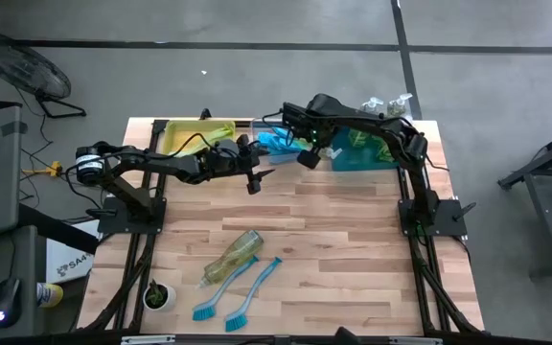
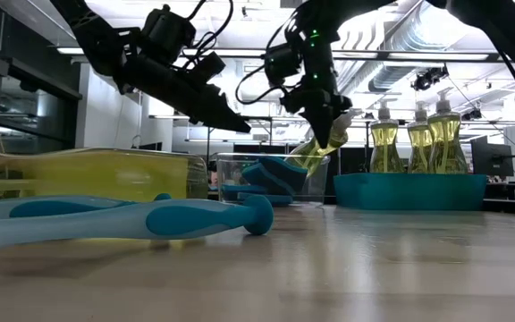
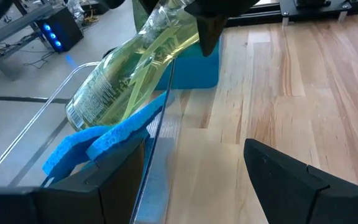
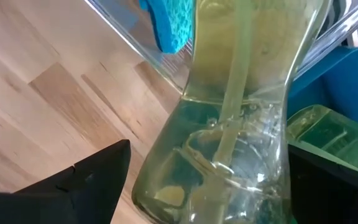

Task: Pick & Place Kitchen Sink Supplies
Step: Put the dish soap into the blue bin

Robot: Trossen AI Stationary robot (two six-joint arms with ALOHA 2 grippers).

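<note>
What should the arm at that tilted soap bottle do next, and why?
Probably the right gripper should shift the bottle sideways to the teal bin. The bottle leans over the sponges in the clear bin, while the other bottles stand upright in the teal one.

Grey floor (image 1: pixel 257 86), ceiling ducts (image 2: pixel 418 36), strip lights

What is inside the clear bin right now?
Blue sponges lie in the clear bin, with a tilted soap bottle over them. Whatever lies beneath the sponges is hidden.
</note>
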